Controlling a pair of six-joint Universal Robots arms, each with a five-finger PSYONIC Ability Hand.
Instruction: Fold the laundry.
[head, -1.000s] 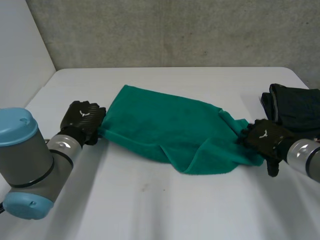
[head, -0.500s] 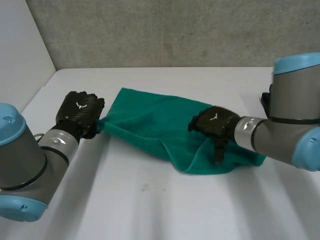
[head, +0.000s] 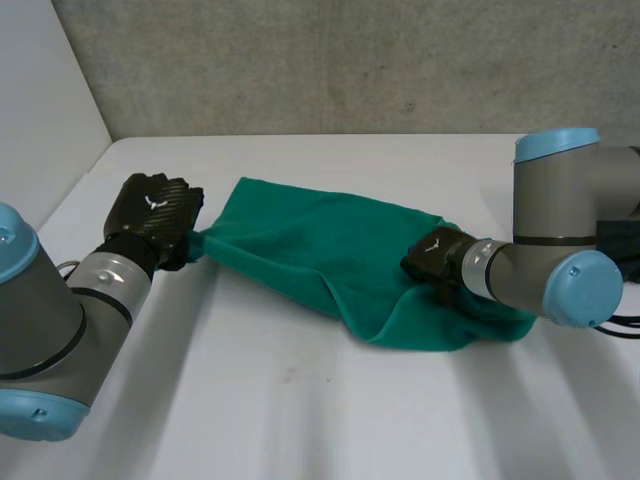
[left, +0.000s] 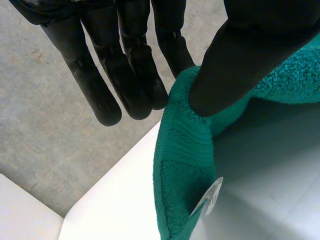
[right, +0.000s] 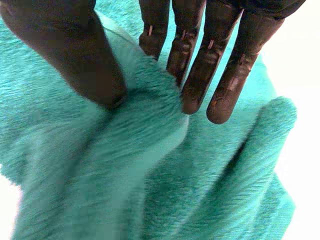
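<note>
A green towel (head: 320, 240) lies crumpled and stretched across the white table (head: 300, 400). My left hand (head: 155, 215) holds the towel's left corner. In the left wrist view the thumb (left: 240, 55) pinches the hemmed edge of the towel (left: 185, 165) against straight fingers, with a white label hanging below. My right hand (head: 435, 258) rests on the towel's right part, near a folded-over flap. In the right wrist view a raised ridge of towel (right: 150, 190) is squeezed between the thumb (right: 75, 45) and the fingers.
A dark garment (head: 625, 240) lies at the table's right edge, mostly behind my right arm (head: 550, 260). A grey wall runs behind the table. The table's near half is bare white surface.
My right arm swung in from the towel's right end to its right-middle, and the hand closed on a fold. The left hand rose slightly, still holding its corner.
</note>
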